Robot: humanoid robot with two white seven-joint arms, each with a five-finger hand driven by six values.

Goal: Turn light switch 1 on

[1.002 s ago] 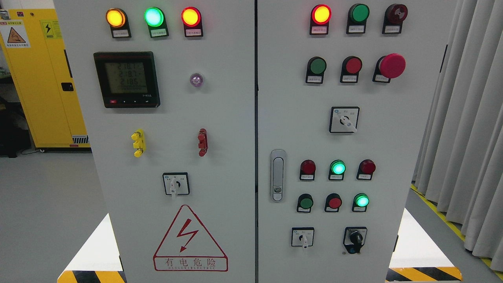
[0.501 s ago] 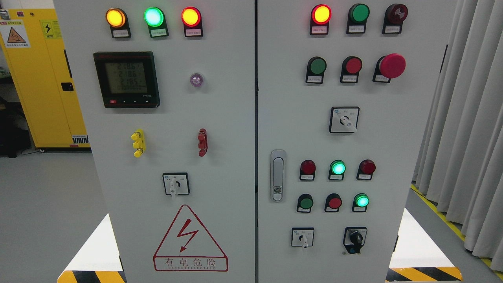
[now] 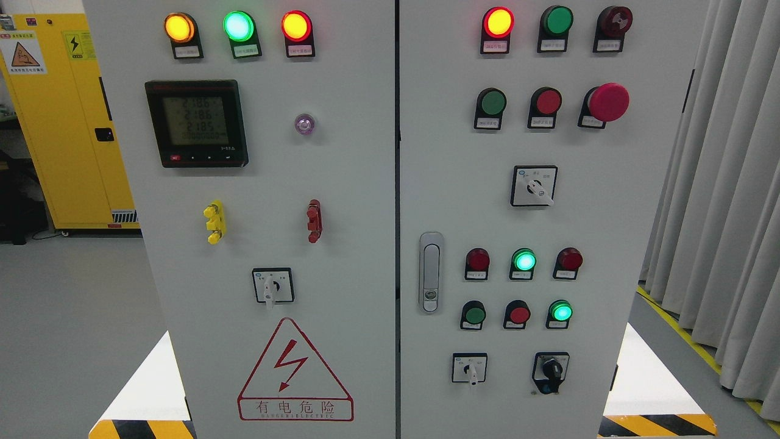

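Head view: grey control cabinet (image 3: 341,183) with lit lamps, green push button (image 3: 491,102) and rotary selector switch (image 3: 534,186). No robot hands visible, finger state impossible to tell.

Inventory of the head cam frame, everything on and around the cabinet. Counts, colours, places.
Lit lamps, left door: 3, amber, green, red-ringed amber, top row.
Meter: 1, black, upper left door.
Small lens: 1, purple, right of meter.
Terminal blocks: 2, yellow and red, mid left door.
White-handled selectors: 3, left door low, right door middle and bottom.
Black knob selector: 1, bottom right.
Mushroom button: 1, red, upper right door.
Door handle: 1, silver, right door's left edge.
Warning triangle: 1, red, left door bottom.
Yellow cabinet: 1, far left.
Curtain: grey, right.
Robot hands: none in view.
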